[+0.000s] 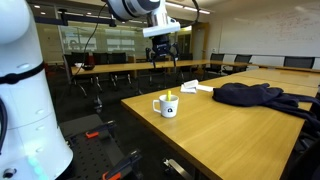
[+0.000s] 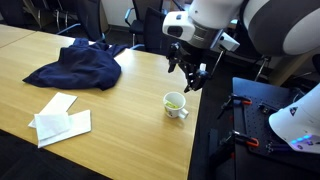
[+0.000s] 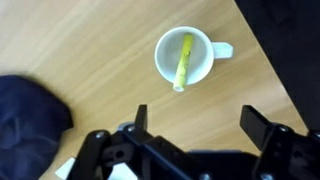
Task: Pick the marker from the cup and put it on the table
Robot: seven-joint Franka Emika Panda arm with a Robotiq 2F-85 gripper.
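The yellow marker [image 3: 184,61] lies slanted inside the white cup [image 3: 166,55], its tip over the rim. The cup stands on the light-brown table [image 3: 90,60] near its edge, handle to the side. It also shows in both exterior views [image 1: 168,106] [image 2: 175,103], with the marker as a yellow spot inside [image 1: 169,97] [image 2: 174,100]. My gripper [image 3: 197,118] is open and empty, held well above the cup [image 1: 161,51] [image 2: 190,75]. Nothing is between the fingers.
A dark blue garment [image 2: 78,65] lies on the table away from the cup [image 1: 258,95] [image 3: 25,115]. Flat white papers [image 2: 62,118] lie beside it [image 1: 195,87]. The table edge [image 3: 262,60] runs close to the cup. Other tables and chairs stand behind.
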